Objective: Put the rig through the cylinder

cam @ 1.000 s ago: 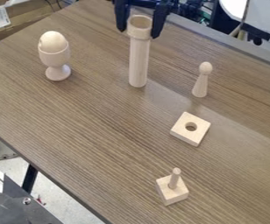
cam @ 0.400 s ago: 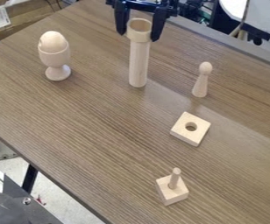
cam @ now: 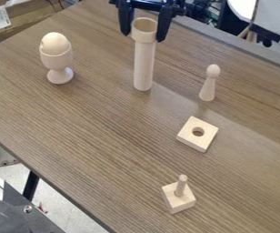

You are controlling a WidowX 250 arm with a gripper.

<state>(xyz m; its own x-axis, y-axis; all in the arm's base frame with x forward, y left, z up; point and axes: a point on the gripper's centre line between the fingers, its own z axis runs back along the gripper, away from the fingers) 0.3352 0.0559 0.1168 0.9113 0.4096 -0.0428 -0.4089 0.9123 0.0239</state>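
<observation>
The hand [cam: 143, 37] is at the top edge of the frame, midway across, pointing down. It is open: one finger stands on each side of a wooden ring [cam: 144, 39]. Whether either finger touches the ring cannot be told.

The ring sits around the upper end of the wooden cylinder [cam: 143, 68]. The cylinder stands upright on the wood-grain tabletop [cam: 76, 132], in the upper middle of the frame.

Other items on the tabletop, all pale wood:
- Upper left: an egg [cam: 55, 43] seated in a footed egg cup [cam: 57, 60], upright.
- Upper right, apart from the cylinder: a slim round-headed figure [cam: 208, 86], upright, wider at its foot.
- Right of centre, below the figure: a flat square block [cam: 190, 135], lying flat, with a round hole in its upper face.
- Lower right of centre: a square base [cam: 177, 204] with a short peg [cam: 182, 183] standing in it.
</observation>
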